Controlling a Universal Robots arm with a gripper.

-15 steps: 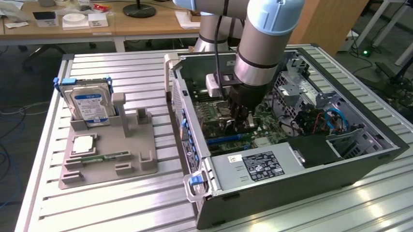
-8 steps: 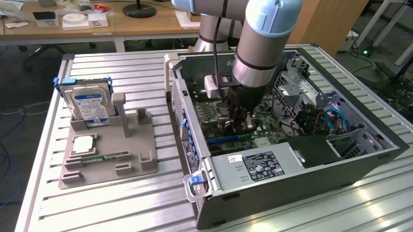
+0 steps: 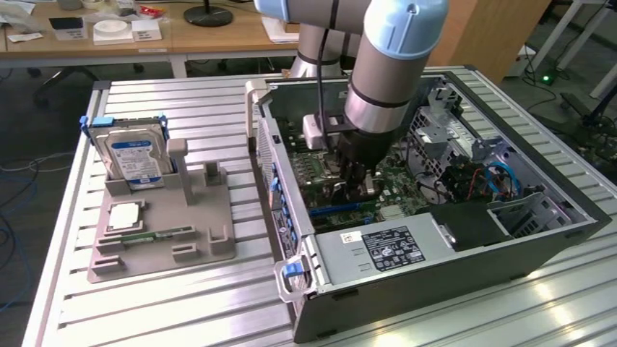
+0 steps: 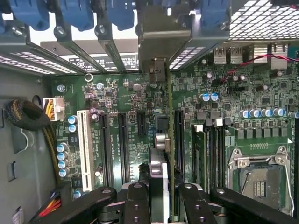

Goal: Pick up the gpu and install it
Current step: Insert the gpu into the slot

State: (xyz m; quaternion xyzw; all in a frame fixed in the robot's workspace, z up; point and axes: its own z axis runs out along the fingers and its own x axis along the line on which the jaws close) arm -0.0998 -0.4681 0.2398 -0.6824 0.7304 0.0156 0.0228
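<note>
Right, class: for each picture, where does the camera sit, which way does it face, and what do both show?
Exterior view: raised, off the arm, looking down at the open computer case on the slatted table; the arm and gripper reach into it.
Wrist view: on the wrist, facing the motherboard along the gripper, which clamps the gpu edge-on.
Shared: gripper, motherboard.

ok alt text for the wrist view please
The tool grips the gpu edge-on, upright over the slots of the green motherboard inside the open computer case, its metal bracket toward the rear slot openings. An empty processor socket sits elsewhere on the board.
</note>
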